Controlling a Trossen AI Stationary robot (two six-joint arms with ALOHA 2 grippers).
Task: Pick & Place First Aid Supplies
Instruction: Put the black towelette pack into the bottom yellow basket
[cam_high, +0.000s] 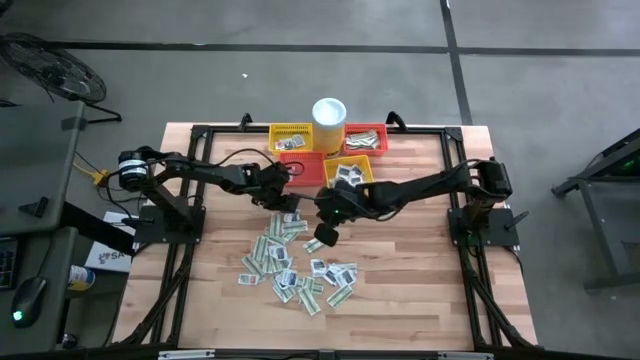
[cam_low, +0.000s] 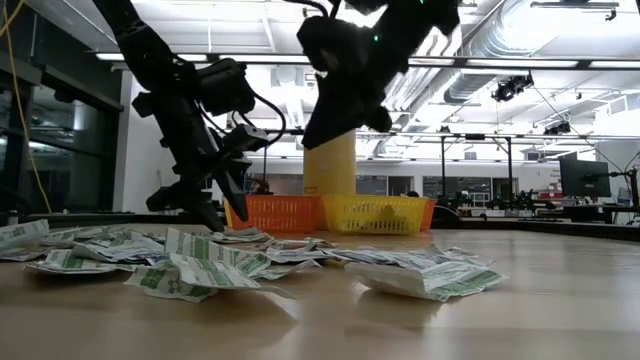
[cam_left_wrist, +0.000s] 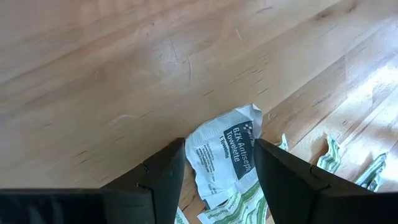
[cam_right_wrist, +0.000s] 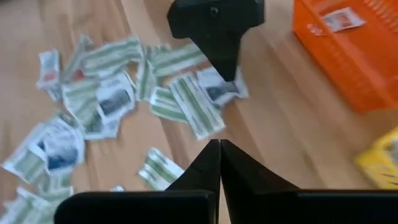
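- Worktop (cam_high: 420, 290): most of the job left, judging by the big heap of sachets (cam_high: 295, 268) loose on the wood, near the middle and toward the front edge.
- Baskets (cam_high: 330, 155) at the far edge: a few packets already in them – some in the yellow one (cam_high: 291, 139), some in the far red-orange one (cam_high: 365, 139), some in the near yellow one (cam_high: 350, 172). Yellow tub with a white lid upright among them.
- Left claw (cam_high: 290, 200): at the far edge of the heap, fingers spread, low over one white sachet (cam_left_wrist: 225, 149) with dark print; nothing gripped yet.
- Right claw (cam_high: 326, 236): raised above the heap's far side, fingers pressed together; no sachet visible between them in its wrist view.
- High view only: full spread of the heap and the contents of the baskets.
- Left wrist view only: the crumpled sachet lying between the open fingers (cam_left_wrist: 163, 177), flat on the wood, with others just beside it.
- Right wrist view only: the closed fingertips (cam_right_wrist: 219, 155), plus a packet (cam_right_wrist: 339, 18) in the red-orange basket (cam_right_wrist: 348, 62).
- Low view only: height of both arms above the wood, left one nearly down, right one well up.
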